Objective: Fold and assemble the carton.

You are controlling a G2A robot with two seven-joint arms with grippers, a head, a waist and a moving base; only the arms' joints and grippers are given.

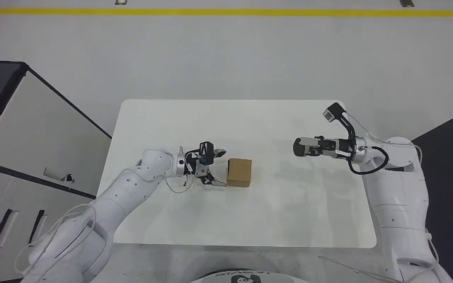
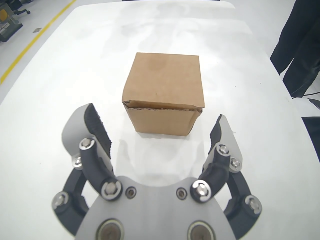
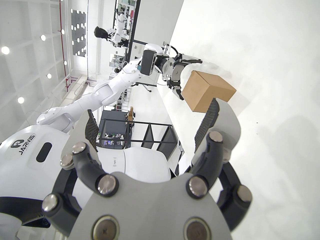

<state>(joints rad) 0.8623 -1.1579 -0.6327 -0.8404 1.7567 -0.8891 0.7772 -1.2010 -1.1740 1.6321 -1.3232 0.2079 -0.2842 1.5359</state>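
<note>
A small brown carton (image 1: 239, 172) stands closed as a cube near the middle of the white table (image 1: 283, 219). In the left wrist view the carton (image 2: 163, 93) sits just beyond my left gripper (image 2: 160, 122), whose fingers are spread wide with nothing between them. From above, that left gripper (image 1: 218, 167) is close to the carton's left side, not touching it. My right gripper (image 1: 297, 148) hovers over the table to the right of the carton, well apart from it. It is open and empty (image 3: 152, 112), with the carton (image 3: 208, 91) and the left gripper (image 3: 190, 78) farther off.
A dark-framed panel (image 1: 35, 134) stands off the table's left edge. A person's dark trouser legs (image 2: 297, 41) stand by the table's edge in the left wrist view. A yellow floor line (image 1: 226, 11) runs beyond the far side.
</note>
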